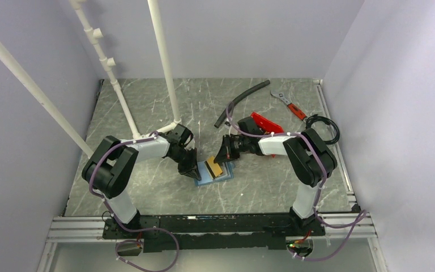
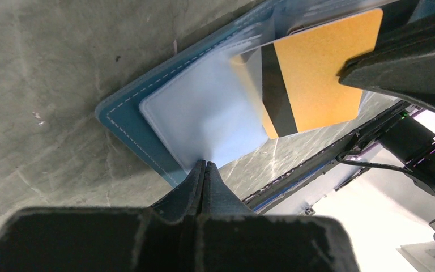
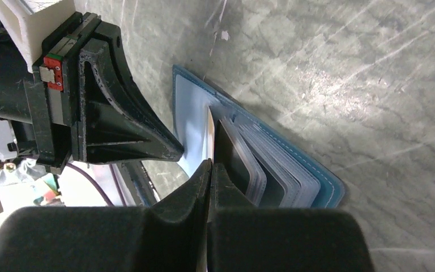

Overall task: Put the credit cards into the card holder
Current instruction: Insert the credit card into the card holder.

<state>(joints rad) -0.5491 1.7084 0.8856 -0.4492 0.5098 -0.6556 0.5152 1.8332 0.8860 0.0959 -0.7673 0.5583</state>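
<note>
Left gripper (image 2: 205,165) pinches a card holder (image 2: 126,122) pocket; right gripper (image 3: 210,165) clamps a tan card (image 2: 323,68) beside it. Scratched grey tabletop (image 1: 147,102) below, pale walls (image 1: 385,85) around.

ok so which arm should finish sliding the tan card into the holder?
Right. The right gripper is shut on the tan card, whose end already sits under a clear sleeve of the card holder. The left gripper is shut at that sleeve's edge, apparently pinching it, so it best steadies.

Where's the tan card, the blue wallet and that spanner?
tan card (image 2: 323,73), left wrist view, plain face beside the black stripe.
blue wallet (image 2: 128,129), left wrist view, stitched outer cover.
spanner (image 1: 288,103), top view, mid-shaft.
</note>
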